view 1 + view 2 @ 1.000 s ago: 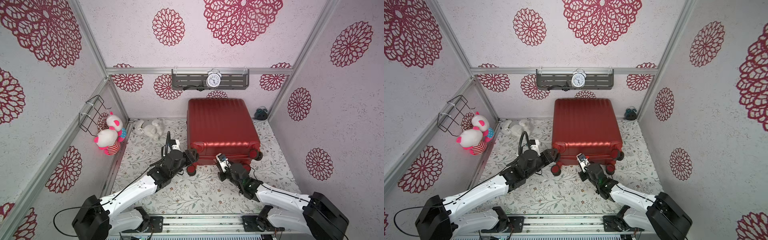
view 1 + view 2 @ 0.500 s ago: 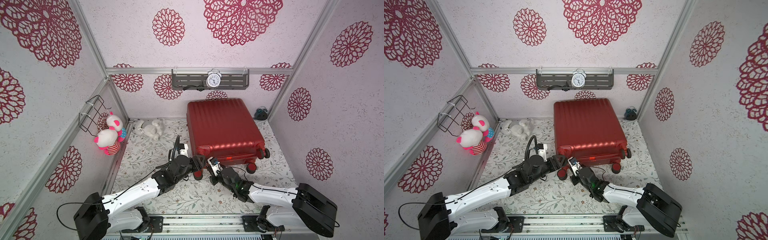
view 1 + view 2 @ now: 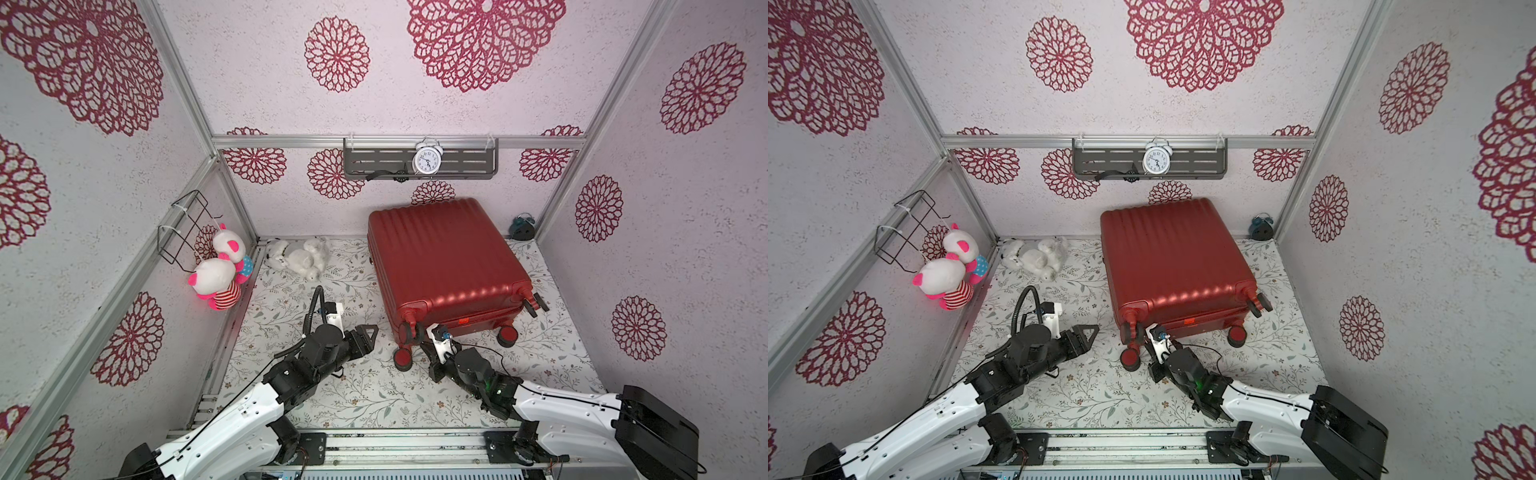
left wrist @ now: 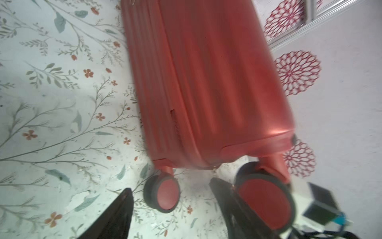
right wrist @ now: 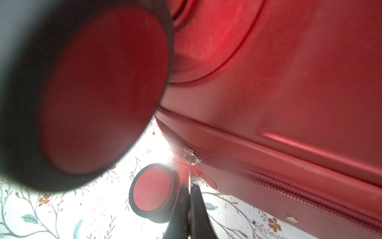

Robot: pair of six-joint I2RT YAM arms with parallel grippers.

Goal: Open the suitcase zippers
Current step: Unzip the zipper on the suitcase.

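Note:
The red ribbed suitcase (image 3: 444,266) (image 3: 1173,266) lies flat on the flowered floor, its wheels toward me. In the right wrist view the zipper (image 5: 268,182) runs along the seam, and my right gripper (image 5: 189,187) is shut on its thin metal pull (image 5: 189,171), just below the slider. In both top views that gripper sits tucked by the near left wheel (image 3: 403,358). My left gripper (image 3: 368,331) (image 3: 1089,331) (image 4: 171,184) is open and holds nothing. It hovers left of that corner, apart from the case, facing a wheel (image 4: 163,193).
A white plush (image 3: 297,259) lies at the back left. Pink-and-white plush toys (image 3: 220,274) hang under a wire basket (image 3: 183,228) on the left wall. A grey shelf (image 3: 374,164) carries a clock (image 3: 426,160). A small dark clock (image 3: 521,227) sits in the back right corner.
The suitcase has swung so its wheel end points more to the right. My right gripper moved back toward me with the pull. The left gripper drew back left from the corner.

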